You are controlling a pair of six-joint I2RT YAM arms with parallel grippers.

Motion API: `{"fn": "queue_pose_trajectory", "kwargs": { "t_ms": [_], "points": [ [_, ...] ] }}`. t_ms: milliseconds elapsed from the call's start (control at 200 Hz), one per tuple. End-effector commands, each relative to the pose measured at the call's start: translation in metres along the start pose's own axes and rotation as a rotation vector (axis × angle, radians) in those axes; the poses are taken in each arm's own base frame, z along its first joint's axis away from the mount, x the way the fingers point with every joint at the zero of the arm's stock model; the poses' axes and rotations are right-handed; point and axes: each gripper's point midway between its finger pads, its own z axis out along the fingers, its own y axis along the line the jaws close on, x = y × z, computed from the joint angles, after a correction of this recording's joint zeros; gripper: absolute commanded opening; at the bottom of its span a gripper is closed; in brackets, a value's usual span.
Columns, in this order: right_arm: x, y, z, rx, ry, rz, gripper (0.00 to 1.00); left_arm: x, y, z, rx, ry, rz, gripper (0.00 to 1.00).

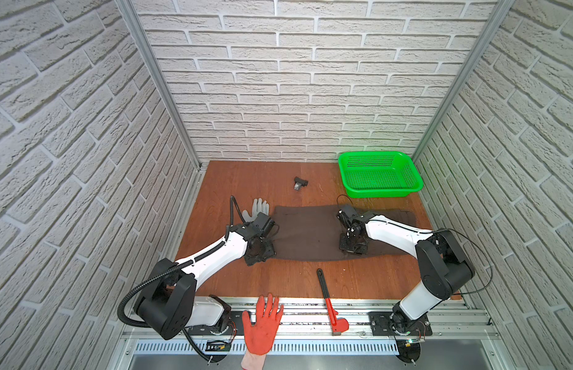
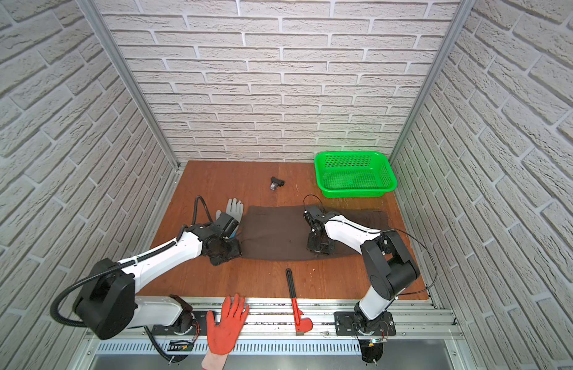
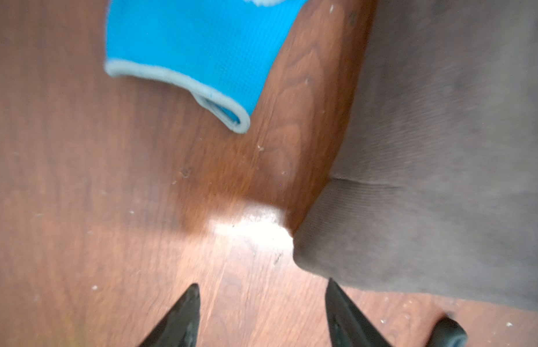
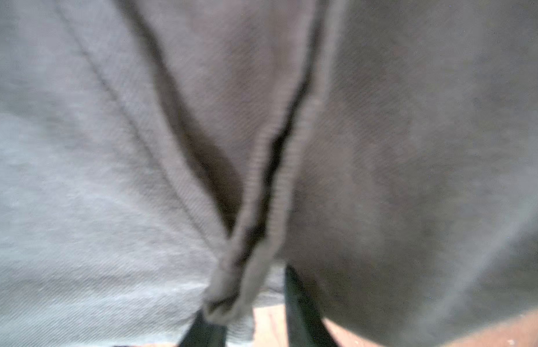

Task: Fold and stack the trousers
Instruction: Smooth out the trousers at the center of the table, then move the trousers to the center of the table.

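In both top views the trousers (image 1: 310, 234) (image 2: 278, 237) lie flat and long across the table (image 1: 246, 179). They are not folded small yet. Both arms bend low over the near edge. The left gripper (image 1: 261, 251) is at the left end and the right gripper (image 1: 352, 246) is further along. I think a fold is starting. Next, both must pinch the edge and lift together.

Left wrist view: the left gripper (image 3: 263, 284) is wide, with only bare table inside. The trousers' corner is just beside it and a glove (image 3: 195, 54) is near.

Right wrist view: the right gripper (image 4: 245, 293) is partly apart. A cloth ridge sits between the fingers and does not look squeezed.
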Motion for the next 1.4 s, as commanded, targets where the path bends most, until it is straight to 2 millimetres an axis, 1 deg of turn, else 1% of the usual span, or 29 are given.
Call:
{"fn": "queue_pose_trajectory", "kwargs": {
  "t_ms": [0,65,135,260,385,405,480,575,645,790,905,1040,1130,1175,1205,1245,1330,1400],
  "points": [
    [-0.006,-0.012,-0.026,0.031,-0.058,-0.026,0.42,-0.032,-0.007,-0.033,0.036,-0.101,0.026,0.7],
    [-0.011,-0.01,-0.038,0.018,-0.089,-0.034,0.45,-0.047,-0.02,-0.039,0.089,-0.117,0.047,0.73],
    [-0.017,-0.008,-0.049,0.007,-0.117,-0.036,0.45,-0.059,-0.037,-0.038,0.137,-0.114,0.078,0.74],
    [-0.028,-0.006,-0.067,-0.019,-0.158,-0.024,0.45,-0.072,-0.07,-0.02,0.249,-0.06,0.116,0.77],
    [-0.04,-0.006,-0.081,-0.054,-0.197,-0.003,0.44,-0.083,-0.076,0.005,0.262,-0.015,0.131,0.81],
    [-0.042,-0.006,-0.083,-0.06,-0.201,0.001,0.45,-0.084,-0.076,0.009,0.26,-0.01,0.133,0.85],
    [-0.047,-0.007,-0.089,-0.073,-0.217,0.009,0.45,-0.088,-0.073,0.021,0.249,0.015,0.142,0.86],
    [-0.051,-0.01,-0.091,-0.079,-0.222,0.019,0.44,-0.089,-0.07,0.038,0.255,0.055,0.139,0.86],
    [-0.054,-0.013,-0.089,-0.084,-0.22,0.031,0.44,-0.086,-0.074,0.048,0.285,0.088,0.144,0.86],
    [-0.056,-0.017,-0.082,-0.086,-0.209,0.051,0.43,-0.084,-0.087,0.064,0.375,0.144,0.128,0.8],
    [-0.058,-0.021,-0.078,-0.08,-0.205,0.064,0.43,-0.085,-0.094,0.072,0.452,0.181,0.094,0.75],
    [-0.061,-0.029,-0.077,-0.073,-0.205,0.083,0.43,-0.076,-0.097,0.078,0.489,0.231,0.085,0.71],
    [-0.062,-0.034,-0.075,-0.077,-0.204,0.1,0.43,-0.068,-0.097,0.079,0.512,0.256,0.079,0.64],
    [-0.063,-0.037,-0.074,-0.083,-0.2,0.11,0.42,-0.064,-0.097,0.078,0.526,0.264,0.077,0.58],
    [-0.065,-0.039,-0.073,-0.085,-0.199,0.116,0.43,-0.062,-0.097,0.077,0.534,0.269,0.076,0.52],
    [-0.067,-0.041,-0.073,-0.088,-0.202,0.123,0.42,-0.059,-0.096,0.076,0.539,0.271,0.077,0.41],
    [-0.073,-0.044,-0.071,-0.098,-0.205,0.139,0.42,-0.056,-0.093,0.073,0.54,0.266,0.083,0.16],
    [-0.078,-0.044,-0.068,-0.114,-0.2,0.154,0.42,-0.057,-0.092,0.067,0.535,0.247,0.095,0.01]
  ]
}}
